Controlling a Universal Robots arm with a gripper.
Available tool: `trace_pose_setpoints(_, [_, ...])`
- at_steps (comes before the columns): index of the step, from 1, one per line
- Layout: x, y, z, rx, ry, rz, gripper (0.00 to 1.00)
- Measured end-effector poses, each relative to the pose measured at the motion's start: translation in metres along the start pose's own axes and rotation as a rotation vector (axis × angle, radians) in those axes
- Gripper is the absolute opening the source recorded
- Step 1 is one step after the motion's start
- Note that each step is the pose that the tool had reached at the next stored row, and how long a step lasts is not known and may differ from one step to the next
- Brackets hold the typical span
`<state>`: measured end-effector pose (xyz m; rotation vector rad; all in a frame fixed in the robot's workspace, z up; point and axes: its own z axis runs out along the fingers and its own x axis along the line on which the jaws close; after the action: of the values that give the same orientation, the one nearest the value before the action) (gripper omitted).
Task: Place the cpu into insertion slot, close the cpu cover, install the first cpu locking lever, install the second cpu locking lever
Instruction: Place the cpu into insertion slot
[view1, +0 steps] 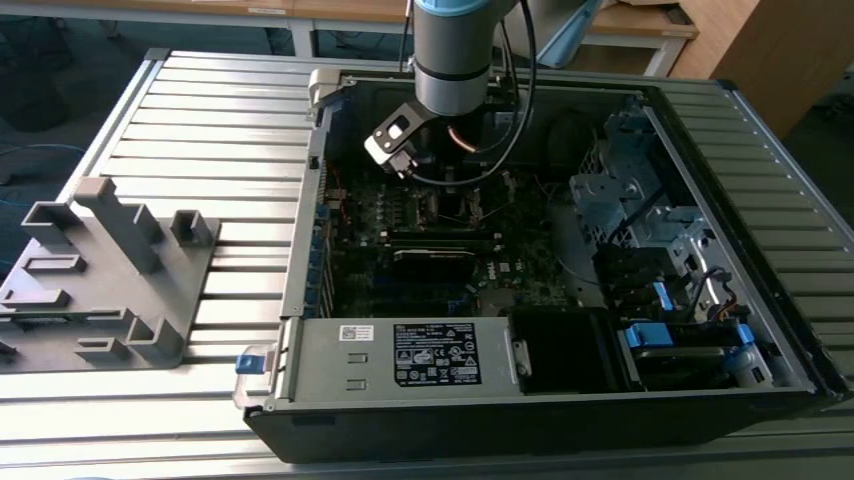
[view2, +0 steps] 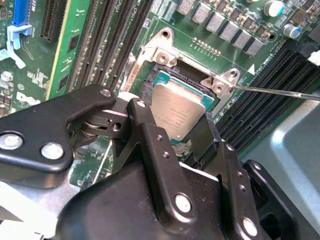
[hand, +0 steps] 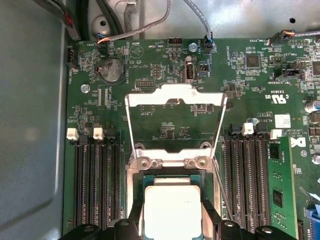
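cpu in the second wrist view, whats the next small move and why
Probably open the pincer slightly and lift it straight up: the cpu it seems to clasp looks flat inside the insertion slot, while the cpu cover stands open and needs that space.

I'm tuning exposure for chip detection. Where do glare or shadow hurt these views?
First wrist view: the cpu top is washed out near white, and the open cpu cover glints brightly. Second wrist view: the cpu reads evenly lit, grey. Exterior view: the computer case interior sits in deep shadow.
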<state>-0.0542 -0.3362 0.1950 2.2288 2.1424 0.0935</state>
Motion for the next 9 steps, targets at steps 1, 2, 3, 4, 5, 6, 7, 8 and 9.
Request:
trace_pose_setpoints(1, [0.0, 0.0, 0.0, 0.0001, -0.0002, 0.001, 0.54])
trace_pose_setpoints(2, [0.0, 0.0, -0.0001, 0.0001, -0.0002, 0.001, 0.54])
trace_pose_setpoints(3, [0.0, 0.0, 0.0, 0.0, -0.0002, 0.001, 0.54])
trace_pose_setpoints(4, [0.0, 0.0, 0.0, 0.0001, -0.0003, 0.001, 0.54])
trace_pose_setpoints(5, [0.0001, 0.0, 0.0004, 0.0, -0.0001, 0.001, 0.54])
trace_pose_setpoints(6, [0.0001, 0.0, 0.0008, 0.0, -0.0001, 0.001, 0.54])
trace_pose_setpoints(7, [0.0, -0.0001, 0.001, 0.0001, -0.0002, 0.001, 0.54])
trace_pose_setpoints(8, [0.0, -0.0001, 0.0012, 0.0001, -0.0002, 0.001, 0.54])
trace_pose_setpoints(9, [0.0, -0.0001, 0.0014, 0.0001, -0.0003, 0.001, 0.54])
